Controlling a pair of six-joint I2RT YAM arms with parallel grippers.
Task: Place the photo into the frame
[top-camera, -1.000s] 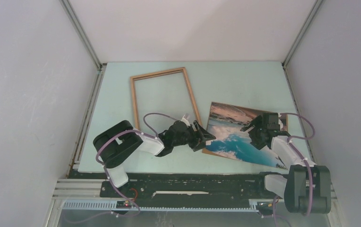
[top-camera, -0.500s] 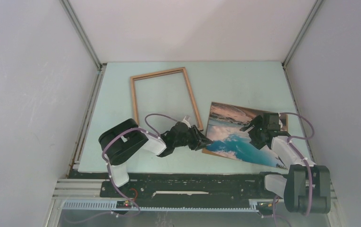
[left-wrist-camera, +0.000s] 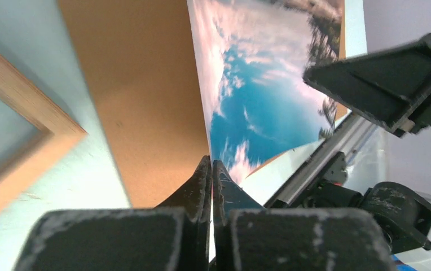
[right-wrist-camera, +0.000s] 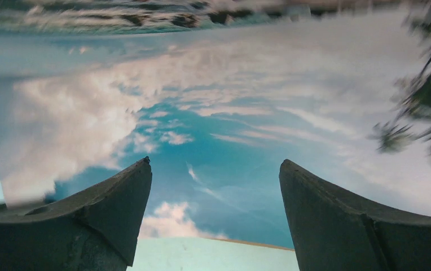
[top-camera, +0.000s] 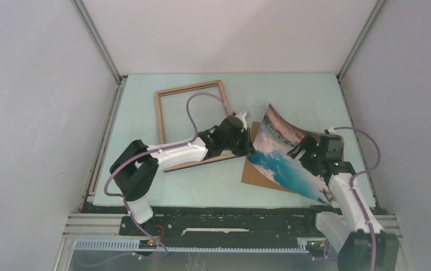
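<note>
Photo (top-camera: pixel 284 149) edge now raised mid-picture, pinched by left fingers (left-wrist-camera: pixel 199 183) (just closed); right fingers (right-wrist-camera: pixel 117 203) wide; carry to frame (top-camera: pixel 160 116) possible.

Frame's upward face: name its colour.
Light brown wood; the thin rectangular picture frame shows best in the top external view.

The top camera looks steeply down from behind both arms over the pale green table (top-camera: pixel 292 96). Wrist cameras peer closely along the black left gripper (left-wrist-camera: pixel 211 165) and right gripper (right-wrist-camera: pixel 214 162); all views share the glossy rectangular beach photo (top-camera: pixel 284 158) at their tips.
</note>
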